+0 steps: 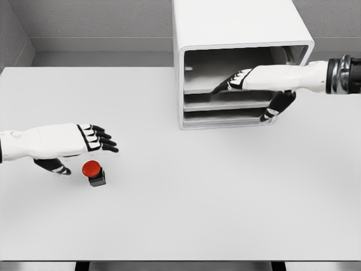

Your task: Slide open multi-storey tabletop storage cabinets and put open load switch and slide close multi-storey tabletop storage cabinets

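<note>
early stage, by the look of it: the switch (95, 172) sits on the table (225, 197), out front-left and well apart from the cabinet (237, 34), so the put-in step isn't done and closing is left too. the right hand (256, 93) is at the cabinet's open front, fingers extended and reaching into the upper level w/ the thumb hanging lower by the right edge of the lower shelves; it's not clamped on anything i can make out, and whether a tray is partly slid out can't be told from this angle. the left hand (70, 144) hovers just beside and above the switch, fingers spread and straight, thumb dropped below, holding nothing, close to the red cap but not clearly touching. so opening looks in progress or about to start, w/ pickup, placing and sliding shut all remaining. materials: cabinet is a smooth white box w/ rounded corners, glossy plastic-like shell, grey shadowed interior w/ thin flat shelves stacked in levels. the switch is small: round red dome button on a dark squarish base, hard plastic look, prob light and easy to knock over. tabletop is plain matte white, flat, no texture. hands are white shells w/ black finger segments and pads.
</note>
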{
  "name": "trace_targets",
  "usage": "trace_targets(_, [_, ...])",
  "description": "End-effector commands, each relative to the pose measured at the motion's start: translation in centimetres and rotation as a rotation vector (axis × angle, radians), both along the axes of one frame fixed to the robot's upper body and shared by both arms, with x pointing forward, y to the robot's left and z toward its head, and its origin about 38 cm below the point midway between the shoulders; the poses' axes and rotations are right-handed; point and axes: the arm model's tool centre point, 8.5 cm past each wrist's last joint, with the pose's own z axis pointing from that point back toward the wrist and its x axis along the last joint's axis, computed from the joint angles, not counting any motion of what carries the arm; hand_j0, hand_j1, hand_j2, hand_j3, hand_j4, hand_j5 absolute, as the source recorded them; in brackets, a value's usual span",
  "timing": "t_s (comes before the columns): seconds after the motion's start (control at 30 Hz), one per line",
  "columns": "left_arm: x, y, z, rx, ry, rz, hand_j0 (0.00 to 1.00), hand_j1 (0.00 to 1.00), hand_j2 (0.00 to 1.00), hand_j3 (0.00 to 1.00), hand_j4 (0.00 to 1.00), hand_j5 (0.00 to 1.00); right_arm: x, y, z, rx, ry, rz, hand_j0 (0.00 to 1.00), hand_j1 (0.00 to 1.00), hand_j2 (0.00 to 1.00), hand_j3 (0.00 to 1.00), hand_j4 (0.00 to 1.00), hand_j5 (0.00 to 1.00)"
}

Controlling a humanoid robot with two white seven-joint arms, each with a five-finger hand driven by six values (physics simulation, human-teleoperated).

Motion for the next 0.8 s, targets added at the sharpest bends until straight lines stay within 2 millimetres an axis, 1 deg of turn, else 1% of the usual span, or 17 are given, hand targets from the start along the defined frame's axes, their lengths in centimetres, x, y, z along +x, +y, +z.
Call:
trace_targets(0.0, [0.0,1.2,1.1,0.007,-0.018,0.026,1.00,1.00,1.00,1.00,1.00,1.00,0.5,-0.2,-0.2,-0.001,0.019,-0.049,1.00,1.00,1.00,1.00,1.00,1.00])
trace_targets(0.03, [0.4,1.6,3.1,-0.033,-0.060,0.035,1.00,1.00,1.00,1.00,1.00,1.00,0.6,-0.2,-0.2,0.000,0.021,-0.053,1.00,1.00,1.00,1.00,1.00,1.00])
trace_targets(0.07, [0.6,1.9,4.5,-0.092,-0.098,0.050,1.00,1.00,1.00,1.00,1.00,1.00,0.8,-0.5,-0.3,-0.003,0.024,-0.069,1.00,1.00,1.00,1.00,1.00,1.00])
trace_targets(0.13, [1.0,1.7,6.9,-0.330,-0.221,0.081,1.00,1.00,1.00,1.00,1.00,1.00,1.0,-0.7,-0.2,-0.004,0.025,-0.082,1.00,1.00,1.00,1.00,1.00,1.00])
trace_targets(0.17, [0.9,2.5,8.3,-0.374,-0.281,0.101,1.00,1.00,1.00,1.00,1.00,1.00,1.2,-0.5,-0.3,-0.001,0.027,-0.081,1.00,1.00,1.00,1.00,1.00,1.00])
trace_targets(0.2, [0.9,2.7,9.3,-0.445,-0.325,0.113,1.00,1.00,1.00,1.00,1.00,1.00,1.4,-0.6,-0.9,-0.011,0.040,-0.087,1.00,1.00,1.00,1.00,1.00,1.00])
trace_targets(0.23, [1.0,2.8,10.2,-0.451,-0.339,0.111,1.00,1.00,1.00,1.00,1.00,1.00,1.6,-0.4,-0.8,-0.013,0.039,-0.087,1.00,1.00,1.00,1.00,1.00,1.00])
trace_targets(0.27, [1.2,2.6,10.4,-0.426,-0.319,0.101,1.00,1.00,1.00,1.00,1.00,1.00,1.7,-0.4,-0.9,-0.012,0.041,-0.090,1.00,1.00,1.00,1.00,1.00,1.00])
trace_targets(0.3, [0.9,2.6,9.5,-0.355,-0.197,0.093,1.00,1.00,1.00,1.00,1.00,1.00,1.8,-0.4,-1.2,-0.021,0.046,-0.089,1.00,1.00,1.00,1.00,1.00,1.00])
trace_targets(0.33, [0.7,2.5,8.5,-0.284,-0.134,0.078,1.00,1.00,1.00,1.00,1.00,1.00,1.8,-0.4,-1.2,-0.024,0.046,-0.088,1.00,1.00,1.00,1.00,1.00,1.00])
trace_targets(0.37, [0.1,2.3,5.6,-0.156,-0.009,0.049,1.00,1.00,1.00,1.00,1.00,1.00,1.7,-0.3,-1.3,-0.029,0.042,-0.081,1.00,1.00,1.00,1.00,1.00,1.00])
trace_targets(0.43, [-1.2,2.2,1.7,-0.022,0.152,0.013,1.00,1.00,1.00,1.00,1.00,1.00,1.6,-0.3,-1.6,-0.039,0.045,-0.075,1.00,1.00,1.00,1.00,1.00,1.00])
trace_targets(0.5, [-1.6,1.5,0.0,-0.023,0.197,-0.007,1.00,1.00,1.00,1.00,1.00,1.00,1.6,-0.3,-1.7,-0.044,0.046,-0.074,1.00,1.00,1.00,1.00,1.00,1.00])
trace_targets(0.63, [-1.2,-1.9,-1.6,-0.089,0.201,-0.072,1.00,1.00,1.00,1.00,1.00,1.00,1.5,-0.2,-1.8,-0.062,0.034,-0.070,1.00,1.00,1.00,1.00,1.00,1.00])
trace_targets(0.7, [-1.1,-2.3,-1.8,-0.080,0.188,-0.080,1.00,1.00,1.00,1.00,1.00,1.00,1.5,-0.2,-1.9,-0.063,0.035,-0.069,1.00,1.00,1.00,1.00,1.00,1.00])
trace_targets(0.73, [-0.7,-2.4,-1.2,-0.073,0.165,-0.084,1.00,1.00,1.00,1.00,1.00,1.00,1.4,-0.1,-1.9,-0.066,0.035,-0.064,1.00,1.00,1.00,1.00,1.00,1.00])
trace_targets(0.77, [-0.6,-2.3,-1.1,-0.056,0.153,-0.085,1.00,1.00,1.00,1.00,1.00,1.00,1.4,0.0,-2.0,-0.068,0.037,-0.062,1.00,1.00,1.00,1.00,1.00,1.00])
